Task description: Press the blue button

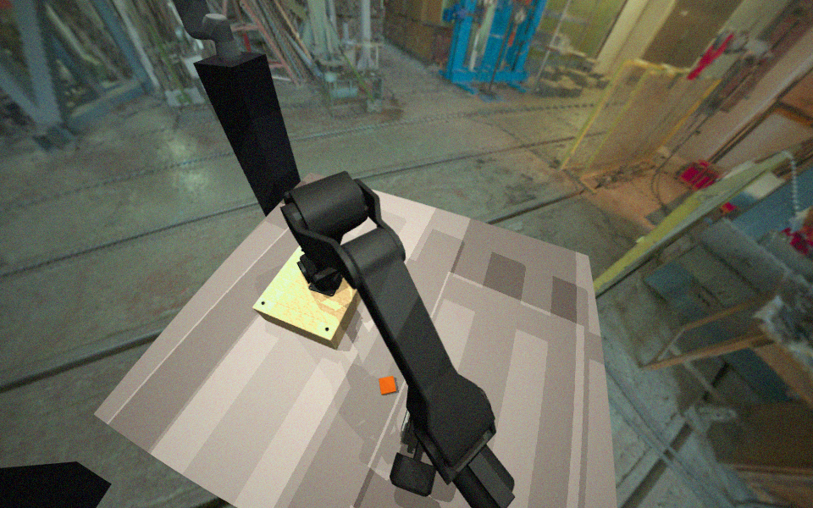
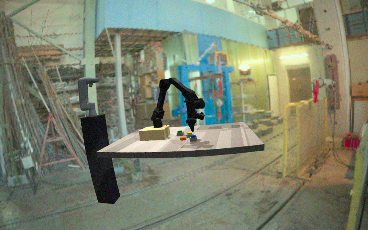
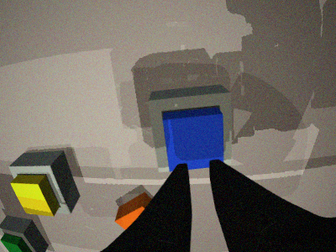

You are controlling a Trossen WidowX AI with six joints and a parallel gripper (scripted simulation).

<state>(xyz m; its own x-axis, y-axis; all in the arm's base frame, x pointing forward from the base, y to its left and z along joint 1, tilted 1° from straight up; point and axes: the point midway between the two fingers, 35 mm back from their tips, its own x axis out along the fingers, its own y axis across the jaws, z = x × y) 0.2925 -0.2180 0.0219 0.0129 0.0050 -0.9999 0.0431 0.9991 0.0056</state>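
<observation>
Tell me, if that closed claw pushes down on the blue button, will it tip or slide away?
Probably not. The blue button sits low and square in a wider grey housing lying flat on the table, so tipping looks unlikely. The gripper is shut and nearly centred above it, so a straight push should sink the cap rather than shove it sideways.
</observation>
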